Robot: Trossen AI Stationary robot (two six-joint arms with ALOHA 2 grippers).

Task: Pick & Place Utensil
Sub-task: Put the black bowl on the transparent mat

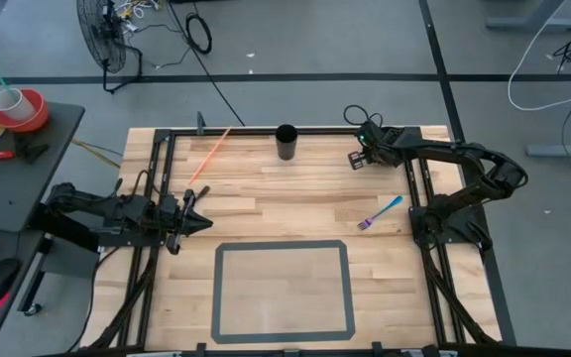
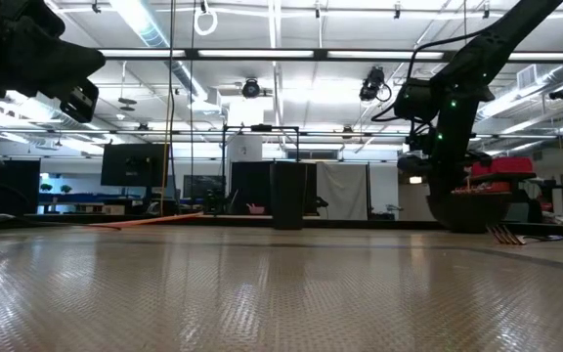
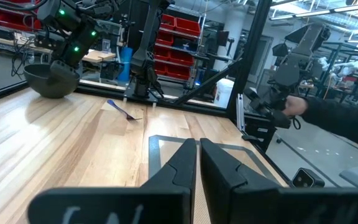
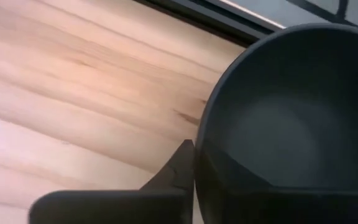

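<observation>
Here, right gripper (image 4: 194, 157) fingers set narrow on rim of dark bowl (image 4: 291, 124): one finger shows outside the wall, the other hidden inside, so grip is judged closed on the rim. Bowl sits at far right of table (image 1: 266, 188), low to the wood; cannot tell if it touches or hangs just above. Left gripper (image 3: 197, 146) fingers nearly together, a slit between them, holding nothing; arm waits at left edge, pointed across the table. Task's thing: blue fork (image 1: 380, 211) with purple end, flat on the wood at right side, near the right arm's base and nearer than the bowl, apart from it. From the left wrist it lies just beside the bowl (image 3: 51, 79), not in it. Orange utensil (image 1: 209, 157) lies at far left; black cup (image 1: 285, 142) stands upright at far middle; taped rectangle (image 1: 216, 293) near edge, nothing in it. Judgement: utensil not yet picked; bowl handling comes first. To do this well: set bowl flat and stable before letting go, clear of the fork. A rim pinch can tip the bowl, so lower level, release only when seated. Then open wide, come straight down across the fork's handle, not along it; thin and flat, it may slide or skate out.
</observation>
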